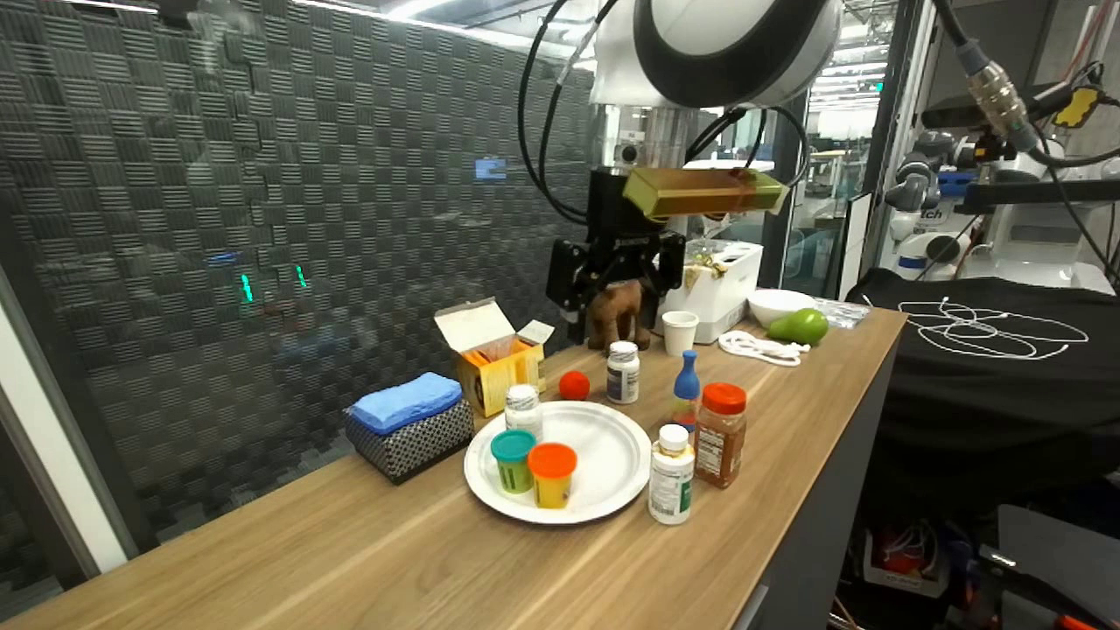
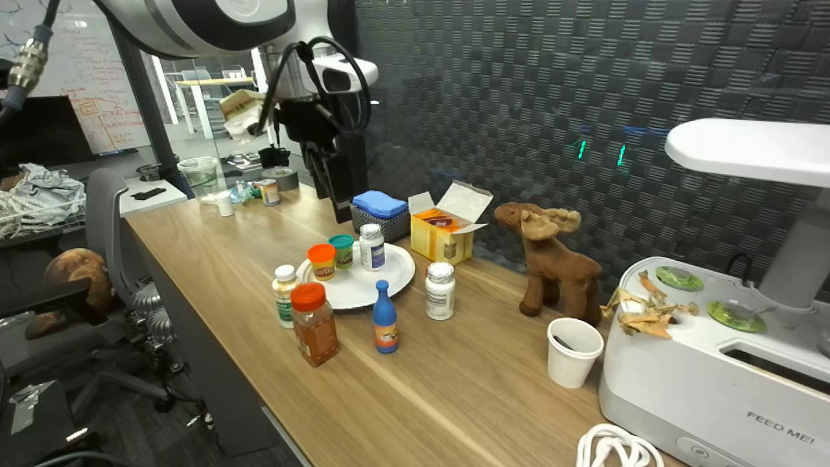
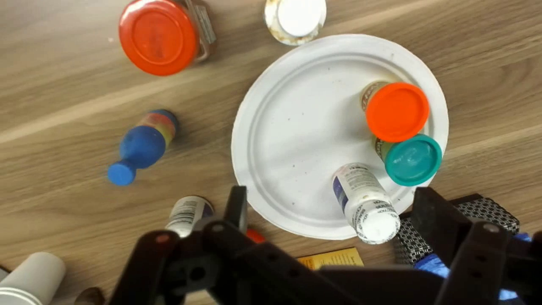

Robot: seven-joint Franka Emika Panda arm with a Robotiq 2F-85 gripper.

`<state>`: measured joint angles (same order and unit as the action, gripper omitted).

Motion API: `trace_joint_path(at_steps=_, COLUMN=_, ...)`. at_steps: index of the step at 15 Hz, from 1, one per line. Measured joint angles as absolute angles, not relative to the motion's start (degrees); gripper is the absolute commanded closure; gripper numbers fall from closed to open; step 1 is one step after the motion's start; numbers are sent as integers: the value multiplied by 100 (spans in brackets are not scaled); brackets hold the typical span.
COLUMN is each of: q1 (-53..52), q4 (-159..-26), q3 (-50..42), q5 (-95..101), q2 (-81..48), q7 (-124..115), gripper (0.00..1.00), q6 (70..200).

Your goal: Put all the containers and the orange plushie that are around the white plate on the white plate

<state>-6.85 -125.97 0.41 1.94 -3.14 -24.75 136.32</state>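
- Wrist view: the black two-finger gripper (image 3: 331, 209) faces down over the round, flat white plate (image 3: 296, 127), jaws spread wide and gripping nothing. On the plate stand a white plastic bottle with a white cap (image 3: 366, 199), an orange-lidded tub (image 3: 397, 112) and a teal-lidded tub (image 3: 413, 160). The small, round, orange-red plushie (image 3: 255, 236), partly masked by the gripper, lies just outside the rim.
- An exterior view: also off the plate are a clear, red-lidded jar of brown contents (image 1: 721, 437), a white bottle with a green label (image 1: 671, 479), a slender blue toy bottle (image 1: 687, 383) and a second white plastic bottle (image 1: 623, 374), near the plushie. The step in hand is presumably fetching one of these; which, cannot be told. Advisable: clear the bottle on the plate before travelling sideways, descend vertically with the jaws astride the chosen piece, grip bottles at mid-body, and release low over the plate's bare half.
- An exterior view: the white-and-black arm (image 2: 194, 26) reaches in from above; its wrist hangs steeply, jaws downward, well above the plate.
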Motion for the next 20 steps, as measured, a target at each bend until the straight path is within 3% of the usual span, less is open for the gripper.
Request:
trace_joint_path(at_steps=15, q1=-668, q4=-13241, q3=347, q5=-195, q2=254, q7=-2314, gripper=0, q6=13204)
trace_joint_path(at_steps=20, q1=-622, q4=-13662, q3=348, q5=-124, q2=145, q7=-2458, gripper=0, q6=13986)
